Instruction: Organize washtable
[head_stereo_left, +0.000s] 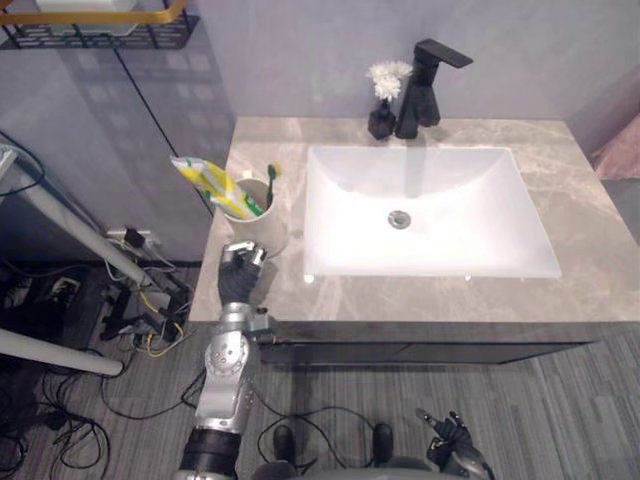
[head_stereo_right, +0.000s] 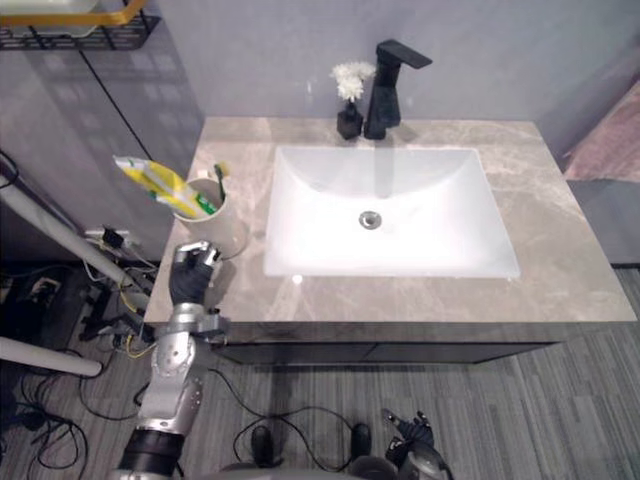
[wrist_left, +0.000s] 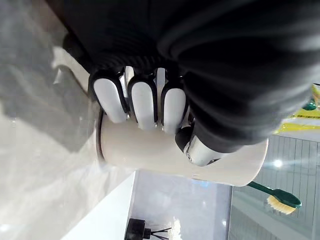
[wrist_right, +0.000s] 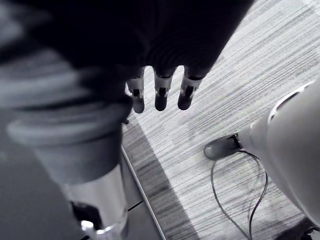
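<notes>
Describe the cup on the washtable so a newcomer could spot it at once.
On the grey marble countertop, look left of the white sink basin, near the left edge. The white cup stands there, the left hand closed in front of it. Unlike the small black vase by the faucet at the back, it holds a yellow toothpaste tube and a green toothbrush.

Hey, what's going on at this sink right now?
The left robot hand is closed in front of the white cup at the left end of the marble counter, beside the sink. The cup holds a yellow toothpaste tube and a green toothbrush. The right robot hand hangs open, low over the floor. A black faucet and a small flower vase stand behind the sink.
</notes>
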